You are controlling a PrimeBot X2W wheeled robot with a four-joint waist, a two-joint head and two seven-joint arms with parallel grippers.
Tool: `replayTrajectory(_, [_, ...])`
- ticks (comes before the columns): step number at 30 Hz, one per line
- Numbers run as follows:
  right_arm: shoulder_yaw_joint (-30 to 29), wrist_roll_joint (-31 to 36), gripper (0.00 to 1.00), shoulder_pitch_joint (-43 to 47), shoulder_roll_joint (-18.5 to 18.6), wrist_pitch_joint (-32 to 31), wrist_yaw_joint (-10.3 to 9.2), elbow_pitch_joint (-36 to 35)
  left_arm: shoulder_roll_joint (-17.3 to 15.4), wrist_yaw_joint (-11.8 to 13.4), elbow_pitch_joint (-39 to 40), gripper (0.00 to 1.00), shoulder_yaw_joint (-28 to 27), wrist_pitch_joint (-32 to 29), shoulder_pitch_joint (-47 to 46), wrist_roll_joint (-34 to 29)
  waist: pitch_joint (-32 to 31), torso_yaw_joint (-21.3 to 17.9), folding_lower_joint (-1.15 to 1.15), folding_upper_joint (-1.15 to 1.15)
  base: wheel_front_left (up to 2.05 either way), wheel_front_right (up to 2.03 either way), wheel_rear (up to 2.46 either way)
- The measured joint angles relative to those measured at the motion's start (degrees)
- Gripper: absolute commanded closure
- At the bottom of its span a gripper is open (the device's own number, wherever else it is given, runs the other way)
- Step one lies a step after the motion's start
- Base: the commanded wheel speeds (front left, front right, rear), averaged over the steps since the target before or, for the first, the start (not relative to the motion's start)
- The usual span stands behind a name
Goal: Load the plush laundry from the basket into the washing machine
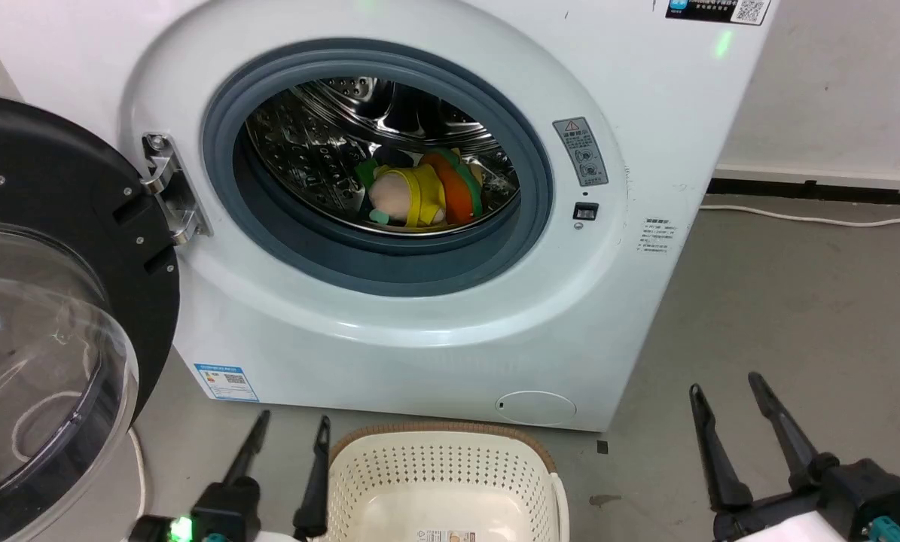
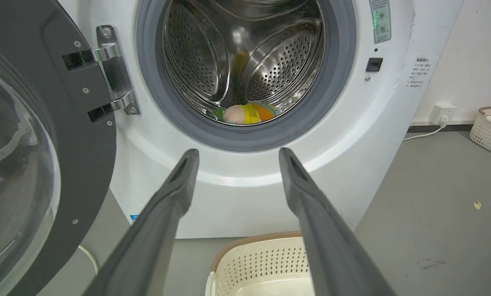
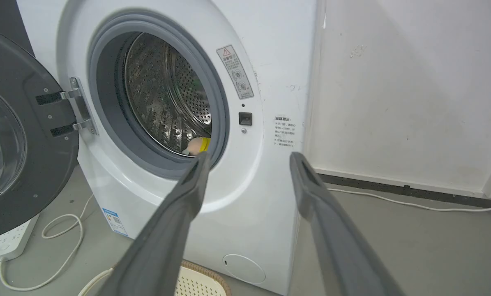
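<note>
Plush (image 1: 419,197) sits in drum (image 1: 306,143); basket (image 1: 434,467) shows a bare bottom where I can see it. Left gripper (image 1: 293,416) and right gripper (image 1: 724,382): fingers spread, nothing held. I judge loading done; next I need only back off, maybe swing door (image 1: 50,196) shut.

White washing machine (image 1: 419,361); yellow-peach plush (image 1: 410,197); orange-green plush (image 1: 459,190); cream, hole-dotted basket (image 1: 434,467) with brown rim.
</note>
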State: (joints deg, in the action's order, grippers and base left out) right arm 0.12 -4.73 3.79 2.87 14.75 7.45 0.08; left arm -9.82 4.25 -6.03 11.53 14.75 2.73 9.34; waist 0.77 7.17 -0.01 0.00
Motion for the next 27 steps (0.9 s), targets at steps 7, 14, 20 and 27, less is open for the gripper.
replayTrajectory(7, [0.25,-0.15,0.0,0.54,0.0,0.0,0.0,2.08,-0.05,-1.69,-2.42,0.0,0.7,0.0,-0.31,-0.57,-0.08,-0.55,0.01,0.0,0.0,0.0,0.0])
replayTrajectory(14, [0.4,-0.14,1.0,0.64,0.01,-0.02,0.0,3.3,0.0,-2.4,-2.81,1.0,0.6,-0.09,-0.6,-0.71,0.09,-1.15,0.01,0.0,0.0,0.0,0.0])
replayTrajectory(20, [0.35,-0.14,1.0,0.62,0.01,-0.23,0.0,3.26,0.02,-2.41,-2.72,1.0,0.47,-0.46,-0.59,-0.69,0.06,-1.37,0.01,0.0,0.0,0.0,0.0])
replayTrajectory(27, [0.33,0.13,1.0,0.57,0.01,-1.16,0.0,3.19,0.27,-2.41,-2.4,1.0,-0.12,-1.19,-0.59,-0.83,0.01,-1.7,0.01,0.0,0.0,0.0,0.0])
